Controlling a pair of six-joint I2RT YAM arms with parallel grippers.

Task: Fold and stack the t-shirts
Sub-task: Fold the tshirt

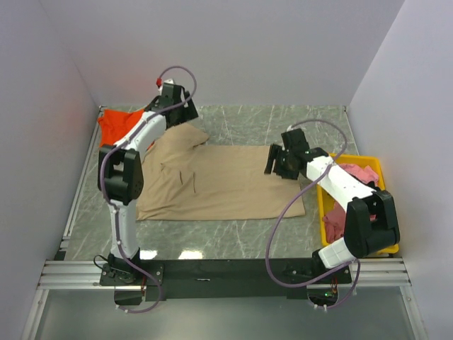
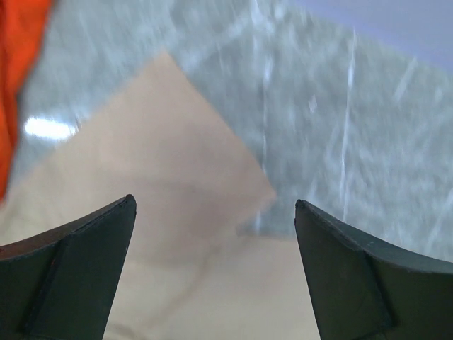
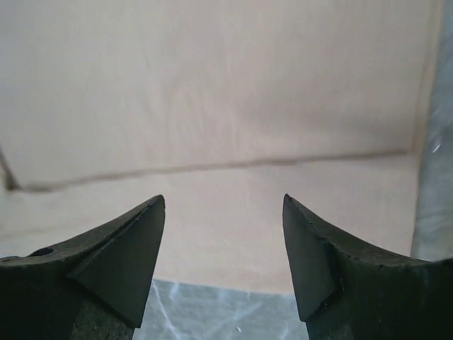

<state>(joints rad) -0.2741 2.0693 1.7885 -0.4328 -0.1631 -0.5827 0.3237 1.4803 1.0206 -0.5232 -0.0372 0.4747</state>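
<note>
Tan t-shirt spread across the marble table, both claws spread apart and holding nothing.

The grey-green table [image 1: 241,120] carries the large tan t-shirt [image 1: 226,184] lying flat across its middle, one sleeve rumpled at the far left. A yellow tray [image 1: 323,205] sits at the table's right edge, with pink t-shirts [image 1: 362,173] bunched inside it. The orange-red t-shirt [image 1: 113,124] lies crumpled in the far left corner, just beside the tan one. The left gripper [image 2: 216,212] hangs above the tan sleeve's corner, where cloth meets bare marble, its jaws wide apart. The right gripper [image 3: 224,205] hovers over the tan shirt's right edge, jaws likewise parted, with nothing between them.
</note>
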